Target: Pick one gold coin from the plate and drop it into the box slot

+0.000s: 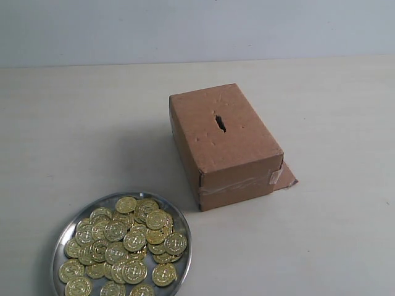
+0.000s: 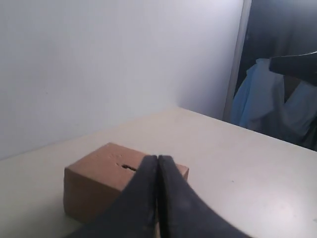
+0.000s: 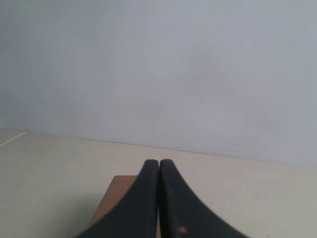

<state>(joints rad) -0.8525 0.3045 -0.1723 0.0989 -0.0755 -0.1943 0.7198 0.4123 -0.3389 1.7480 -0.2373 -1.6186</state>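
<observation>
A shiny silver plate point(image 1: 63, 237) heaped with several gold coins point(image 1: 126, 240) sits at the front left of the table. Behind and to its right stands the brown cardboard box point(image 1: 225, 145), taped at its near end, with a flap point(image 1: 287, 177) at its base. The dark ragged slot point(image 1: 220, 123) is cut in its top. Neither arm shows in the exterior view. My left gripper point(image 2: 158, 158) is shut and empty, held off from the box point(image 2: 94, 183) and slot point(image 2: 129, 167). My right gripper point(image 3: 158, 162) is also shut and empty, with a corner of the box point(image 3: 116, 196) beyond it.
The table point(image 1: 333, 123) is pale and bare around the box and plate, with a white wall behind it. In the left wrist view, blue cloth point(image 2: 267, 101) hangs past the table's far edge beside a dark opening.
</observation>
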